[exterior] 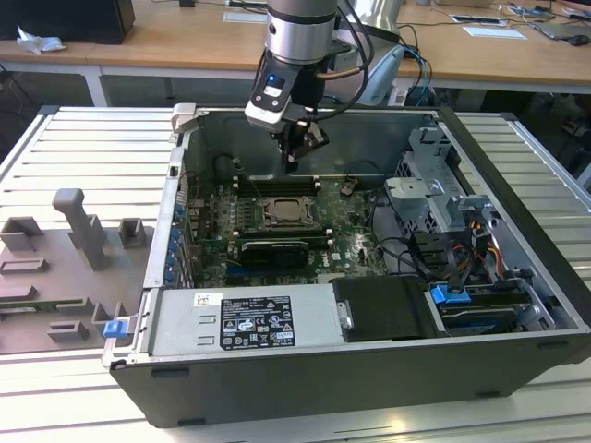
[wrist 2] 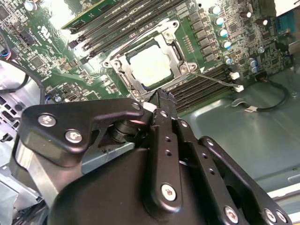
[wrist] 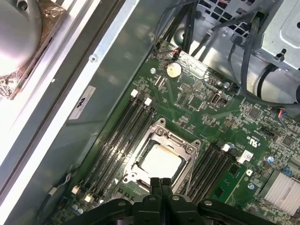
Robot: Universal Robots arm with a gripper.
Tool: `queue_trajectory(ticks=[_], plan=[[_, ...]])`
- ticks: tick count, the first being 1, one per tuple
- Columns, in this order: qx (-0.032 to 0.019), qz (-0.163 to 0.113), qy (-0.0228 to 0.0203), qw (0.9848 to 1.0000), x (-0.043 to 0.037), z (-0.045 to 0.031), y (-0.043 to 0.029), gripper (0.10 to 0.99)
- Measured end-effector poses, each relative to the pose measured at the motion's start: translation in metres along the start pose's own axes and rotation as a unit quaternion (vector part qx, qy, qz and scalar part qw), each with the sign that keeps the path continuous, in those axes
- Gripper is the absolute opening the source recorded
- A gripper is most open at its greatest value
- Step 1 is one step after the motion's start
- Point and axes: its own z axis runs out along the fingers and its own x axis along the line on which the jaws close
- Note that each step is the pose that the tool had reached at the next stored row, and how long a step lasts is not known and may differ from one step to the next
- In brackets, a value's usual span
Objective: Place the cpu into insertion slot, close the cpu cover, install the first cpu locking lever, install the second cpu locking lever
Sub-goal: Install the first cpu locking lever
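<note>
The pale silver cpu (exterior: 281,214) lies mid-frame in the exterior view, framed by its shiny cover (wrist: 177,137). The fingers (wrist: 156,183) are pressed together, empty, above it.

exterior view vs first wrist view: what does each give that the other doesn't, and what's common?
The exterior view gives the whole open case: the arm above it, the labelled power supply at the front, a black expansion card, and a grey fixture tray outside on the exterior view's left. The first wrist view gives close board detail: a round coin cell and the white latches on the memory slots. Both share the cpu framed by the cpu cover, with the shut gripper hovering close by.
</note>
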Motion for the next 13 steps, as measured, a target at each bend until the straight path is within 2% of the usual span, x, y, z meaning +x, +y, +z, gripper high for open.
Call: queue_trajectory(ticks=[9, 13], plan=[[0.0007, -0.030, 0.0004, 0.9995, 0.0000, 0.0000, 0.0000, 0.106], [0.0014, -0.064, 0.0009, 0.9980, 0.0000, 0.0000, 0.0000, 0.106]])
